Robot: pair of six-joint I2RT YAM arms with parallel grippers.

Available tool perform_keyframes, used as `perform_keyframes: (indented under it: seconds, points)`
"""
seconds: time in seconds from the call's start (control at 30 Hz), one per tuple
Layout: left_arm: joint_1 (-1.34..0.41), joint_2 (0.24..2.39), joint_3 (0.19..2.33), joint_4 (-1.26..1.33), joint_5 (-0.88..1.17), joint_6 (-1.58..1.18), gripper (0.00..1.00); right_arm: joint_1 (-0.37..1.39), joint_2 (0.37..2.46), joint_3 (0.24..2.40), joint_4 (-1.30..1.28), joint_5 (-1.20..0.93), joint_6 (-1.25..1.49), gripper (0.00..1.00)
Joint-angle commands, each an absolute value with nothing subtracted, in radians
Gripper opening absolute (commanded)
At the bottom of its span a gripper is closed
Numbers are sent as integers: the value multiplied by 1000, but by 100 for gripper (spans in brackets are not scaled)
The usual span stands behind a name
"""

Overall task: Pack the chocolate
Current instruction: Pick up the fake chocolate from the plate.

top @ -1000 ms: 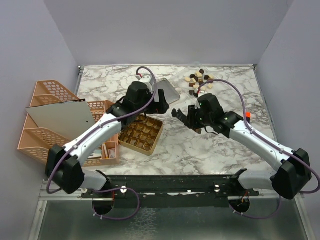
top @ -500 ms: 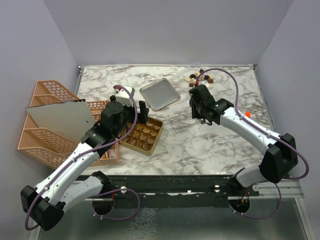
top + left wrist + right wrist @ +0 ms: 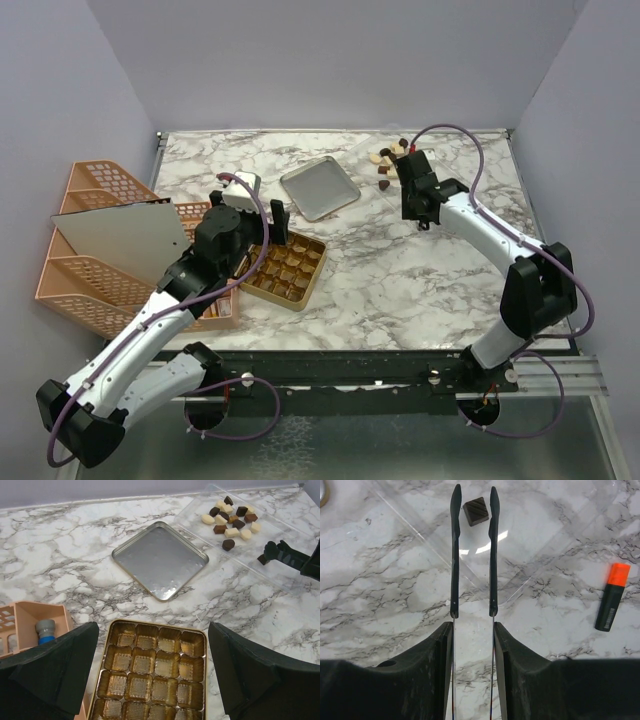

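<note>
Spanning marble table [image 3: 400, 280]: empty gold tray [image 3: 150, 625] near-left, left gripper [image 3: 152, 625] spread wide above. Right gripper [image 3: 474, 492], narrow gap w/ tongs held, over chocolate [image 3: 230, 520] scattered far-right on clear film [image 3: 280, 565]. Pieces look light, rigid, slippery; pinch opposite flat sides.

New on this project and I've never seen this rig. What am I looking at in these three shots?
These are two robot arms bolted at the near edge of a marble table. One picture looks down from above and behind them. The other two come from a camera on each wrist, looking along that arm's own jaws.

On the table are a gold compartment tray whose visible cells are empty, a silver tin lid, loose chocolate pieces on clear plastic, an orange marker and peach baskets.

The left arm hovers over the tray with its jaws wide open. The right arm holds tongs, their open tips on either side of one dark piece. No chocolate is held.
</note>
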State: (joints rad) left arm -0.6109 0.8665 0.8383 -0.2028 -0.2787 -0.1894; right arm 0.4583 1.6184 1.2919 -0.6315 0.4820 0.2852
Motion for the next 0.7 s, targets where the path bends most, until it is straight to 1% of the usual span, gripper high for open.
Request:
perform_keyframes:
  seconds: [0.0, 0.2, 0.67]
  points:
    - [-615, 842, 835, -178, -333, -173, 99, 421, 1654, 1336, -591, 456, 259, 40]
    - [-615, 838, 833, -176, -337, -172, 99, 403, 1692, 1344, -565, 425, 255, 40]
    - [-615, 833, 830, -175, -341, -170, 99, 379, 1735, 1338, -548, 429, 249, 41]
